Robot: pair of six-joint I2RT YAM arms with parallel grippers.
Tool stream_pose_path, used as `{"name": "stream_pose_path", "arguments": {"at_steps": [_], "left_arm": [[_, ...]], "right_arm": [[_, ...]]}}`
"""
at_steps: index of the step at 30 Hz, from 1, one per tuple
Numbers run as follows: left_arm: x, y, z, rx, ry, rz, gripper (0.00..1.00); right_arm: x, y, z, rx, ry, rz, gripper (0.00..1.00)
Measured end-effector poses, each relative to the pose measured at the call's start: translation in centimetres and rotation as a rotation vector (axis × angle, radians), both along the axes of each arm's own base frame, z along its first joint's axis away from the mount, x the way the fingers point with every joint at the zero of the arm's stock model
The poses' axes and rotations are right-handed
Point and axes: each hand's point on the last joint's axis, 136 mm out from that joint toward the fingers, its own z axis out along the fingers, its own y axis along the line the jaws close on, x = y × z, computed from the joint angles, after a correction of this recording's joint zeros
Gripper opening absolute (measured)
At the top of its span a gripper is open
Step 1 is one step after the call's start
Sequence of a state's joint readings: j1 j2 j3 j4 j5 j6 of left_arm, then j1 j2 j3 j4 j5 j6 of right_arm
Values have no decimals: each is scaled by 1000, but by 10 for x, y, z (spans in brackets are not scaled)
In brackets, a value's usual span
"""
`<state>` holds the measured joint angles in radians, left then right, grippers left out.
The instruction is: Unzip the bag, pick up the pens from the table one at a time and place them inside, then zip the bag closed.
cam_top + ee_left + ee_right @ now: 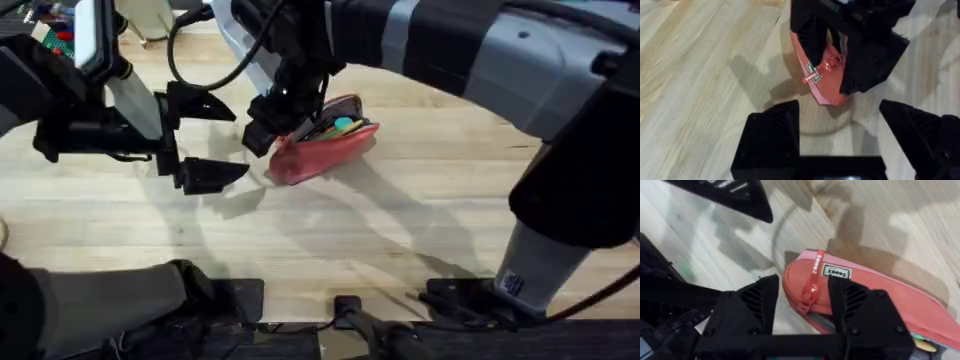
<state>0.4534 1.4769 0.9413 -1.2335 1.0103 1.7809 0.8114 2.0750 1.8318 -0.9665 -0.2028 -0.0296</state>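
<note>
The bag (325, 152) lies on the table (400, 230) near its middle, its top gaping with the green and yellow pens (338, 125) showing inside. The right gripper (804, 305) stands over the bag's left end, its 2 fingers (747, 310) spread to either side of the red zipper pull (814, 277). The left gripper (210, 140) hovers just left of the bag, fingers wide apart, holding nothing.

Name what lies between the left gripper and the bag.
Bare table, nothing else. In the left wrist view the open left gripper faces the bag across an empty strip of wood; the right gripper sits at the bag itself.
</note>
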Motion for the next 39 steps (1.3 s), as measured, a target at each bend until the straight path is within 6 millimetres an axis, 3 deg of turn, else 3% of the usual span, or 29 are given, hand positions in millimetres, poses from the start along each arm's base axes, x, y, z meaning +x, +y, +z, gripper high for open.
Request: {"name": "stream_pose_path", "arguments": {"at_steps": [7, 11, 13, 16, 39], "left_arm": [[0, 0, 0, 0, 0, 0, 994], [0, 0, 0, 0, 0, 0, 995], [0, 0, 0, 0, 0, 0, 995], [0, 0, 0, 0, 0, 0, 995], [0, 0, 0, 0, 0, 0, 993]], "right_arm": [[-3, -3, -1, -13, 12, 2, 469], [-4, -2, -1, -13, 12, 2, 350], [-3, -3, -1, -13, 12, 2, 263], [-3, -2, -1, -13, 12, 0, 55], [0, -2, 0, -3, 5, -6, 34]]}}
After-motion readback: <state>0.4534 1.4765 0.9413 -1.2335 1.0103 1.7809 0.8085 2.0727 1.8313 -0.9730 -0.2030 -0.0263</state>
